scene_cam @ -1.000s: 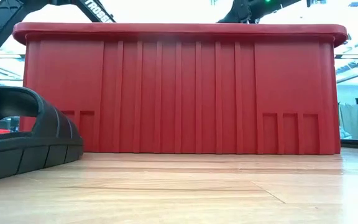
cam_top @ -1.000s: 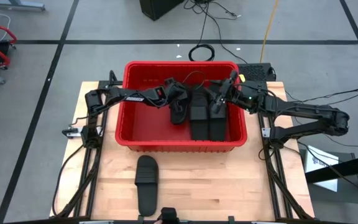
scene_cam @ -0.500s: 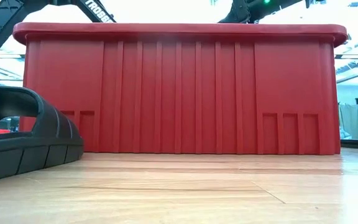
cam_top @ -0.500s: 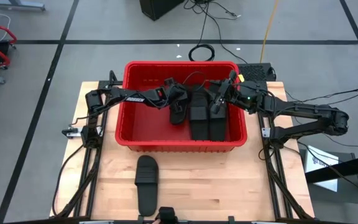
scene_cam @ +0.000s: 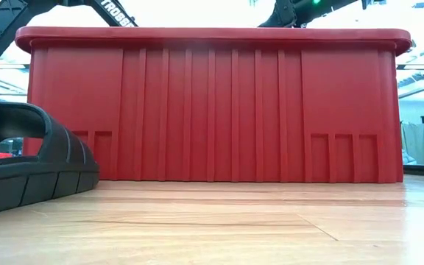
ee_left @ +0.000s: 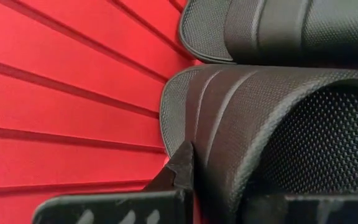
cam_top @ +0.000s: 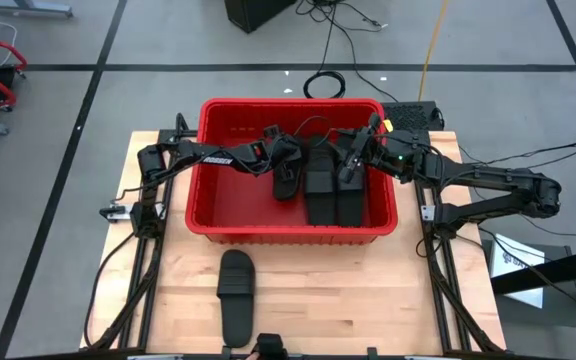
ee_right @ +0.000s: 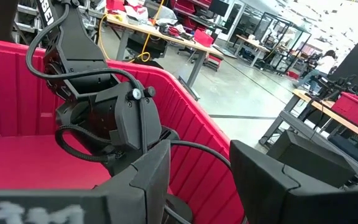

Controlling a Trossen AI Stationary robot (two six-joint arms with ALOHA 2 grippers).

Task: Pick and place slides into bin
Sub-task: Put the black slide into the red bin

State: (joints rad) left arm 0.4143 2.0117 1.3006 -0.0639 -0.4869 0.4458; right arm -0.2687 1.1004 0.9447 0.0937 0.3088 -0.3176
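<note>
The red bin (cam_top: 208,190) stands at the table's far middle. Two black slides (cam_top: 320,190) (cam_top: 351,198) lie side by side inside it, right of centre. My left gripper (cam_top: 285,166) reaches into the bin from the left, shut on a third slide (cam_top: 285,183). My right gripper (cam_top: 352,160) hangs open above the bin's right part, over the lying slides, with nothing between its fingers (ee_right: 143,180). Another slide (cam_top: 235,285) lies flat on its sole on the table in front of the bin and shows at the left of the low view (scene_cam: 28,162). My left gripper pinches the slide's ribbed strap (ee_left: 219,130) at one side of it, one finger (ee_left: 180,167) on the strap's outer face and the other under the arch. The fingers slant down into the bin from its left. Whether the slide touches the bin's floor, I cannot tell.
The bin's tall front wall (scene_cam: 212,110) stands between the table's near part and the arms. Bare wood lies in front of the bin around the loose slide. Cables and floor surround the table.
My left gripper has stayed almost still inside the bin, and the held slide sits as before. My right gripper has kept still and stayed open.
</note>
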